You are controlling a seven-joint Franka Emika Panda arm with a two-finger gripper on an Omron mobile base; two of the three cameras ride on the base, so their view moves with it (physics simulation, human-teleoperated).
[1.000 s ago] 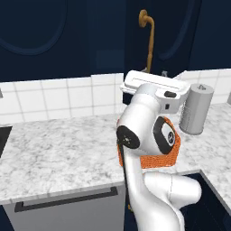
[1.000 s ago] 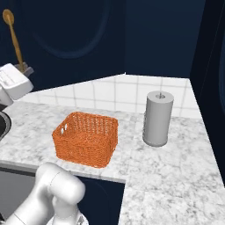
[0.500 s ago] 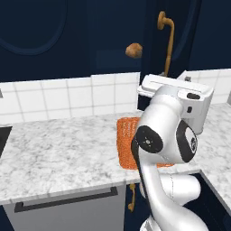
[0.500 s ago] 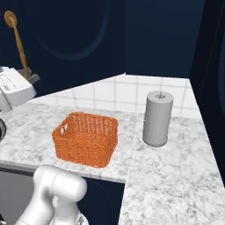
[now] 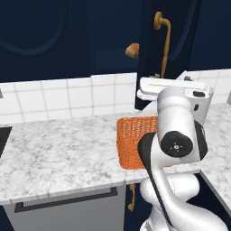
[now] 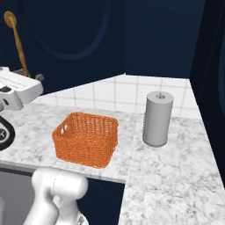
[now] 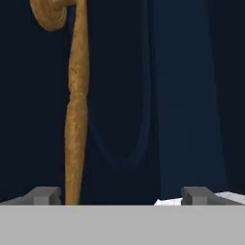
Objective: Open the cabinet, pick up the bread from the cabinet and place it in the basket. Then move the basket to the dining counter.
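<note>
The cabinet (image 5: 90,36) stood partly open: in the left base view its door was swung out, and the bread (image 5: 132,50) sat inside, a small tan lump on a shelf above the basket (image 5: 135,140). The basket rested on the marbled table (image 6: 176,176) directly below the cabinet, with a grey paper-towel roll (image 6: 157,118) standing just beside it.

The end effector (image 7: 122,195) pointed at the cabinet door, its two tips spread wide and holding nothing. The long brass handle (image 7: 76,110) ran upright just inside one tip rather than centred between them.

Judged from its look, the bread would be light and somewhat soft, so a gentle pinch across its rounded middle seems best; squeezed hard, it could deform or pop free. The basket looked stiff and woven, light when empty, with upright sides that offer a rim to grip; taking hold at the middle of one long wall would probably keep it from tipping.

The table below the cabinet was smooth marbled stone backed by white tile, and the cabinet fronts around it were dark navy. A grey drawer front (image 5: 67,212) with a black bar sat beneath the table edge.
</note>
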